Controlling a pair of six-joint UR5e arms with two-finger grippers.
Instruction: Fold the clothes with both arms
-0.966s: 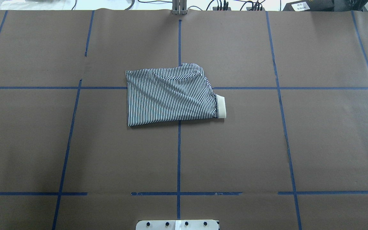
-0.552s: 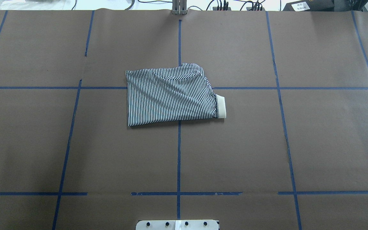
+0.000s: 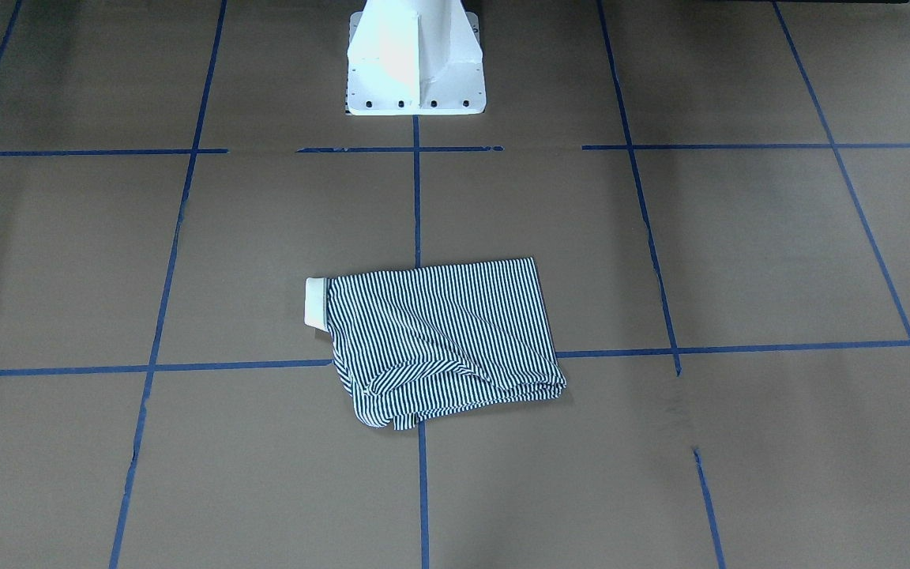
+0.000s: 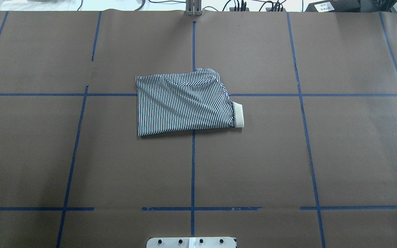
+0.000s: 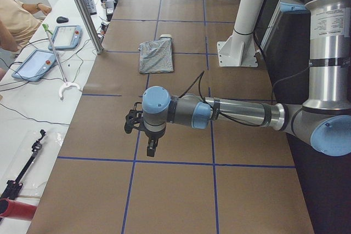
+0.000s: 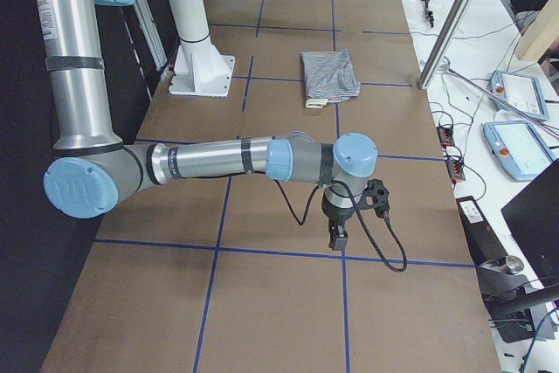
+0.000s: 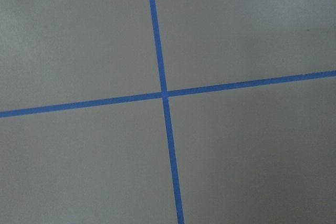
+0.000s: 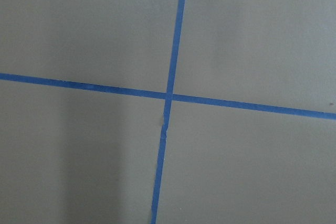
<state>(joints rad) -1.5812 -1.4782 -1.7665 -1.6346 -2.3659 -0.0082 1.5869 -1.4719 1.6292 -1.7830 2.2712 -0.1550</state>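
Striped shirt [image 4: 184,103] lies folded; cannot tell if left pincer [image 5: 151,147], right pincer [image 6: 336,238] are open.

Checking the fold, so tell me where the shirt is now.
In the overhead view the shirt lies folded over the central crossing of the blue tape lines, cream band toward the robot's right.

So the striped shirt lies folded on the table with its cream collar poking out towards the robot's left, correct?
No. The cream collar pokes out of the striped shirt towards the robot's right, as the overhead exterior view shows. The shirt does lie folded on the table.
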